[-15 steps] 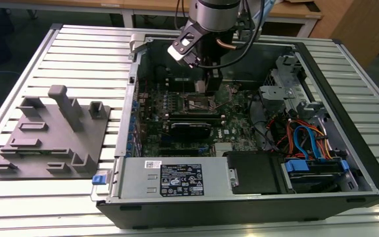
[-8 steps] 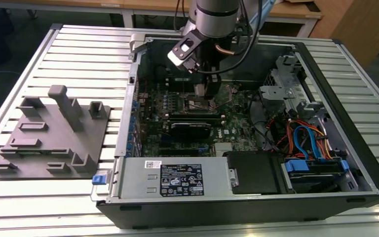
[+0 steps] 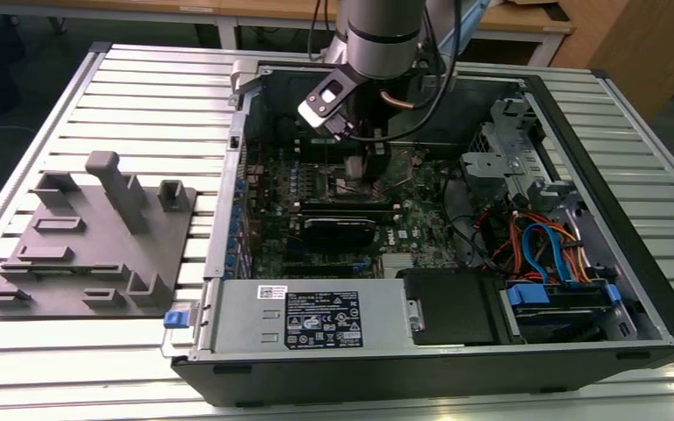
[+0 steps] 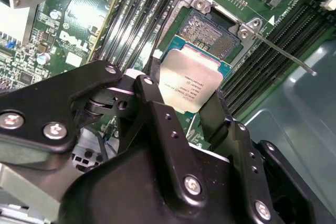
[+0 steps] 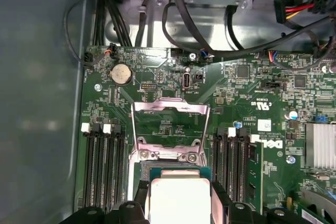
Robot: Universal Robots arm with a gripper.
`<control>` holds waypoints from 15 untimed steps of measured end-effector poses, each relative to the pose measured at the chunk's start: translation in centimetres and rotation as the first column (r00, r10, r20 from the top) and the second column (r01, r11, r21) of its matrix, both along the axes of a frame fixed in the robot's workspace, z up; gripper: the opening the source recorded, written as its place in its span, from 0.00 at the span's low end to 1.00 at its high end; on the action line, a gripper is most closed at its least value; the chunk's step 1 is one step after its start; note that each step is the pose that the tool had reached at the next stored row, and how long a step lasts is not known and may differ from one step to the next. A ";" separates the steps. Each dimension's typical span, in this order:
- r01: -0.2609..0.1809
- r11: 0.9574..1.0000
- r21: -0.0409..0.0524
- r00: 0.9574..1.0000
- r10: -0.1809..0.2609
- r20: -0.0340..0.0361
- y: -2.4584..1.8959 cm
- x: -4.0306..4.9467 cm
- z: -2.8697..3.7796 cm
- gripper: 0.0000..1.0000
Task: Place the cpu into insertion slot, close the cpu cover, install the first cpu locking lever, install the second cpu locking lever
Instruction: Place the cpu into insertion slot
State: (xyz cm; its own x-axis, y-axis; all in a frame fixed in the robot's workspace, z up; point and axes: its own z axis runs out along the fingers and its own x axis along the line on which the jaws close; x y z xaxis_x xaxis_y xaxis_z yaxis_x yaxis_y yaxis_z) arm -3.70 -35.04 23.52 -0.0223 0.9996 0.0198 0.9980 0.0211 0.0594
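My claw (image 4: 185, 98) was clamped on the cpu (image 4: 193, 80) by two opposite edges. The insertion slot (image 4: 211, 31) lay open just beyond its fingertips, the cpu cover (image 5: 169, 107) raised past that. Judgement: hold the chip level, match corners, lower without force.

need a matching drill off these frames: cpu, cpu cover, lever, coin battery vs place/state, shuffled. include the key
Things:
1. cpu
2. cpu cover
3. lever
4. coin battery

Place or state:
A. round, silver, flat on the green board
B. swung open, standing up from its hinge
C. clamped in the end effector at the open socket
D. thin rod angling out from the socket corner

Pairs: 1-C, 2-B, 3-D, 4-A
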 end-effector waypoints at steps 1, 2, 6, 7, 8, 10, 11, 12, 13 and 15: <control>0.000 1.000 0.000 1.000 0.000 0.000 0.00 0.00 -0.14 0.54; 0.000 1.000 0.000 1.000 0.000 0.000 0.00 0.00 -0.23 0.54; 0.000 1.000 0.000 1.000 0.000 0.000 0.00 0.00 -0.47 0.54; 0.000 1.000 0.000 1.000 0.000 0.000 0.00 -0.01 -0.47 0.54; 0.000 1.000 0.000 1.000 0.000 0.000 0.00 0.00 -0.47 0.54; 0.000 1.000 0.000 1.000 0.000 0.000 0.01 0.00 -0.51 0.54; 0.000 1.000 0.000 1.000 0.000 0.000 0.03 0.00 -0.59 0.54; 0.000 1.000 0.000 1.000 0.000 0.000 0.06 -0.01 -0.69 0.54; 0.000 1.000 0.000 1.000 0.000 0.000 0.11 0.00 -0.85 0.54; 0.000 1.000 0.000 1.000 0.000 0.000 0.22 -0.01 -1.21 0.54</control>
State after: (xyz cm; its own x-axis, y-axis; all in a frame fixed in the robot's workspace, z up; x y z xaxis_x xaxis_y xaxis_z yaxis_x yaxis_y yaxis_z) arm -3.71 -34.81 22.31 -0.0223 0.9996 0.0199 0.9980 0.0211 0.0594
